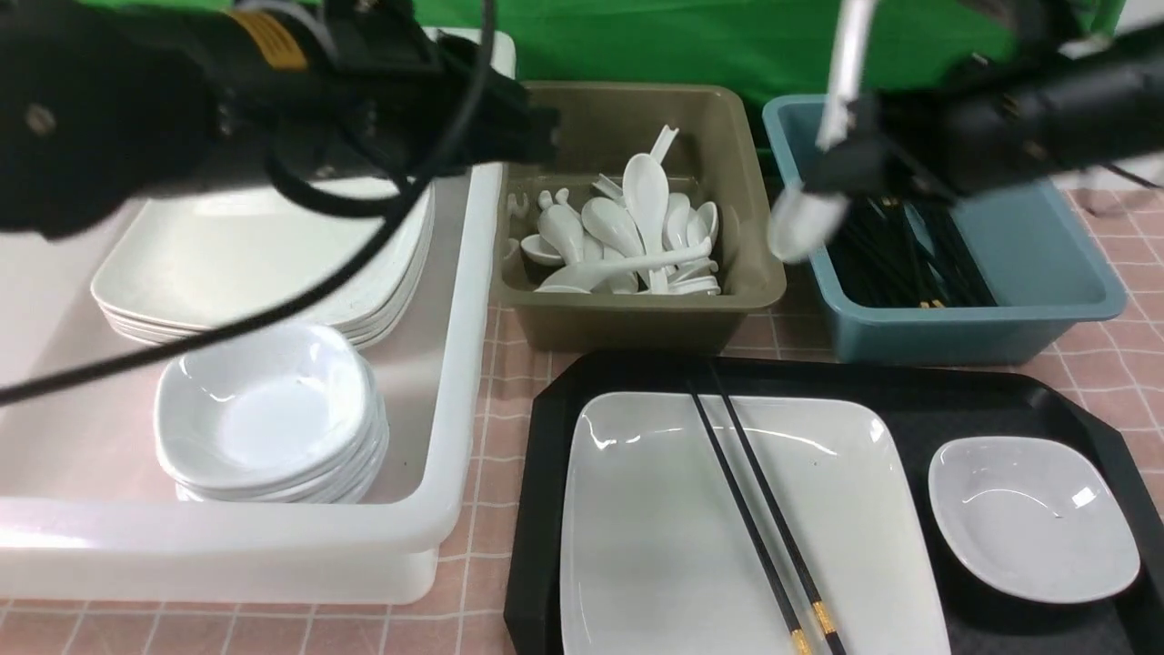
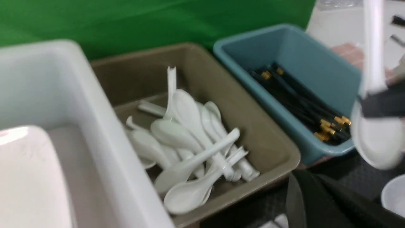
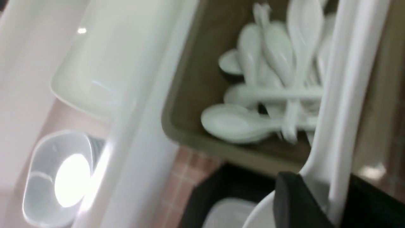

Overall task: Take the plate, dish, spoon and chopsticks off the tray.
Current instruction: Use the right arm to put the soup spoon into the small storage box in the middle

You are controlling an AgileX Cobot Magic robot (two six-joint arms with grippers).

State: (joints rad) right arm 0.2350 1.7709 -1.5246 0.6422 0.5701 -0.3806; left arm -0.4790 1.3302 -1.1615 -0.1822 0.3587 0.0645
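Pink checked cloth (image 1: 491, 509) covered the table under a green backdrop (image 1: 682, 45); on it, nearest the robot, lay the tray (image 1: 1000, 391). The plate (image 1: 655, 528) filled the tray's left part, with the chopsticks (image 1: 755, 509) lying slantwise across it, gold bands toward the robot; the dish (image 1: 1032, 518) sat just beside the plate on the tray's right. The spoon (image 1: 805, 223) was off the tray, hanging in the air bowl down and handle up, over the gap between the olive tub (image 1: 637, 323) and the blue tub (image 1: 982, 332); the right gripper (image 1: 850, 146) pinched it by the handle. The left gripper (image 1: 541, 127) hovered at the edge of the white tub (image 1: 436, 509), jaws pressed together. Only the front view showed most of the plate and chopsticks, and the stacked plates (image 1: 255, 264) and stacked dishes (image 1: 264, 409) in the white tub. The left wrist view showed the gold tips (image 2: 329, 126) of the black sticks in the blue tub; the right wrist view showed the groove along the spoon's handle, crossing in front of the loose spoons (image 3: 269, 79) in the olive tub, with the blue tub out of sight.
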